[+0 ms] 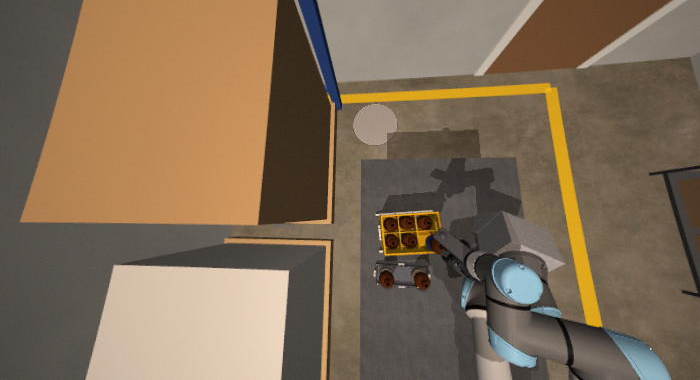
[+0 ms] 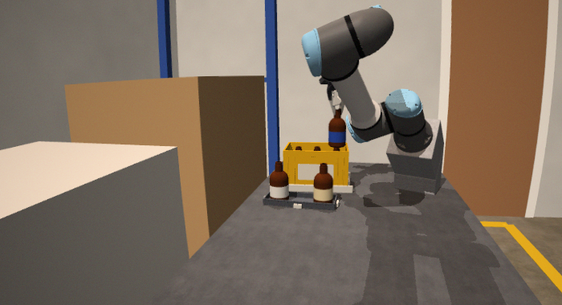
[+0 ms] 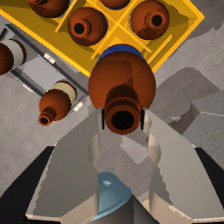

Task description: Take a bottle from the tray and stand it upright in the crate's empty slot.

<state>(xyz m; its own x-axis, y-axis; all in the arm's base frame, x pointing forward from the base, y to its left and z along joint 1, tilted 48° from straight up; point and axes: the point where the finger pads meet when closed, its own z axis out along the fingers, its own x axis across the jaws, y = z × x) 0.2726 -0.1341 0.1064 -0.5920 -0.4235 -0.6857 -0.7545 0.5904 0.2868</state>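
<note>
Exterior view: gripper [image 2: 336, 107] clamped on neck of blue-banded bottle [image 2: 336, 134], hung upright above crate [image 2: 315, 164] corner nearest counter's right edge. Risk: base catching divider, shoving loose crate toward tray [image 2: 300, 203].

The grey table [image 2: 305, 254] carries the yellow crate [image 2: 315, 165] directly beneath the pincer [image 2: 336, 107]. The low grey tray [image 2: 299, 203] lies just beside the crate, apparently not quite touching. A grey block [image 2: 417, 165] stands off to the pincer's side.
</note>
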